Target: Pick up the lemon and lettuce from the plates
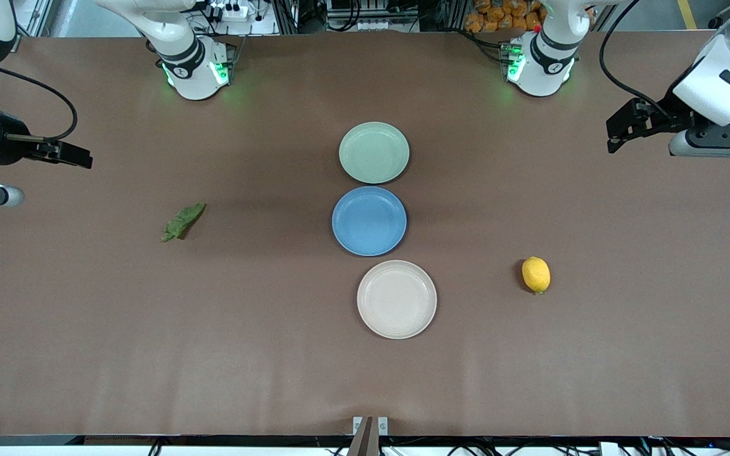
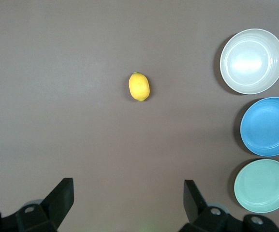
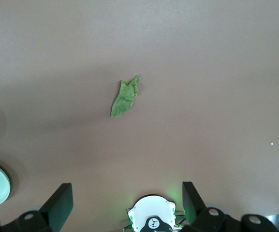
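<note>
Three round shallow plates are sitting in a row down the middle of the brown table [image 1: 149, 354]: the pale mint green plate [image 1: 374, 152] farthest from the front camera, the blue plate [image 1: 369, 220] between, and the beige-cream plate [image 1: 397, 299] nearest. All three are lying empty.

The small oval bright yellow lemon [image 1: 536, 274] is resting on the bare table toward the left arm's end, well apart from the beige-cream plate. The dark green wrinkly lettuce leaf [image 1: 182, 221] is lying on the table toward the right arm's end, well apart from the blue plate.

The left gripper [image 1: 616, 134] is hovering over its end of the table, fingers [image 2: 62, 198] spread wide and holding nothing. The right gripper [image 1: 80, 156] is hovering over its own end, likewise released and empty.
</note>
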`<state>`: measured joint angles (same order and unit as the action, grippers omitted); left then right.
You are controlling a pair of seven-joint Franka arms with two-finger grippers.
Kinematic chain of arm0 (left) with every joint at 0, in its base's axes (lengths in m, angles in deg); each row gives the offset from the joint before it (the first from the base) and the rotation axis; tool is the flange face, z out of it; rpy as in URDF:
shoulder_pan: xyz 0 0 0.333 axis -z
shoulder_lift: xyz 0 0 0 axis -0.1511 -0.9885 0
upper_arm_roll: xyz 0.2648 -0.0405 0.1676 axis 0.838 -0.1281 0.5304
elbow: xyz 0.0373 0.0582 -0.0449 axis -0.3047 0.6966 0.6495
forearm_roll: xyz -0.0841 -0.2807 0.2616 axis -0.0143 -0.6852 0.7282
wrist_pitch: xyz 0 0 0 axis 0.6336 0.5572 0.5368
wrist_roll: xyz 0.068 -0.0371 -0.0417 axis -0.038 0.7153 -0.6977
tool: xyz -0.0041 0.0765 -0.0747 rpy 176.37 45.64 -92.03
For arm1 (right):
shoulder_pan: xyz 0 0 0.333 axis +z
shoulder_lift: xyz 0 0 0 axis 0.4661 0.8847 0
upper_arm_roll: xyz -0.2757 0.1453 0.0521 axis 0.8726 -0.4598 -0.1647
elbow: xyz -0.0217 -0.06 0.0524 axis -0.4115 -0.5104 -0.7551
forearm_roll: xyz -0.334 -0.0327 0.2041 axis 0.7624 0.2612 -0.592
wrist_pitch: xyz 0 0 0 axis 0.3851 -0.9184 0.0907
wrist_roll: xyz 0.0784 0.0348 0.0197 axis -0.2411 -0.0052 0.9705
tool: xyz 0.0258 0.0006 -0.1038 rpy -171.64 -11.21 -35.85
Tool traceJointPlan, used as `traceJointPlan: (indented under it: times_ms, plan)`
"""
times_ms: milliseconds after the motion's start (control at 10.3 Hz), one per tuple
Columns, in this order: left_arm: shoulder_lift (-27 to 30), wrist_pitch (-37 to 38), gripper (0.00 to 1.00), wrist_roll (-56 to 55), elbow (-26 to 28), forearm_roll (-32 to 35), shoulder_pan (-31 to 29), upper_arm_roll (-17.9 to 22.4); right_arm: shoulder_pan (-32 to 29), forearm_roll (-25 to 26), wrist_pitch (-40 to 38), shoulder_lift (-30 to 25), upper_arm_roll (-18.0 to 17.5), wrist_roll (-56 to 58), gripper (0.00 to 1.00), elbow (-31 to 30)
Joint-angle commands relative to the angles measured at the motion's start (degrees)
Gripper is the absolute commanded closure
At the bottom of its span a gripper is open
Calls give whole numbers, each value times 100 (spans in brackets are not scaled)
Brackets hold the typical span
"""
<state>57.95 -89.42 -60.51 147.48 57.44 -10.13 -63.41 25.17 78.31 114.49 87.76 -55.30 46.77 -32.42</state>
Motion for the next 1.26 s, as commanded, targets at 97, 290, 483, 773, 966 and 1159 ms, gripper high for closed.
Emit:
traceJointPlan:
  times_ms: [97, 290, 483, 773, 966, 1159]
  plan:
    - [28, -6, 0, -52, -27, -64, -23, -5, -20, -55, 638, -714, 59, 175, 0, -1001]
    - [28, -6, 0, -52, -27, -56, -23, -5, -20, -55, 728, -751, 60, 184, 0, -1048]
    - [28, -6, 0, -52, -27, -56, -23, -5, -20, -55, 807, -742, 51, 184, 0, -978]
    - [28, -6, 0, -52, -27, -55, -23, 4, -19, -55, 667, -689, 60, 167, 0, -670]
    - [28, -6, 0, -52, -27, -47, -23, 13, -2, -64, 518, -628, 60, 176, 0, -486]
    - [28, -6, 0, -43, -27, -47, -23, 13, -63, -64, 473, -601, 68, 184, 0, -424]
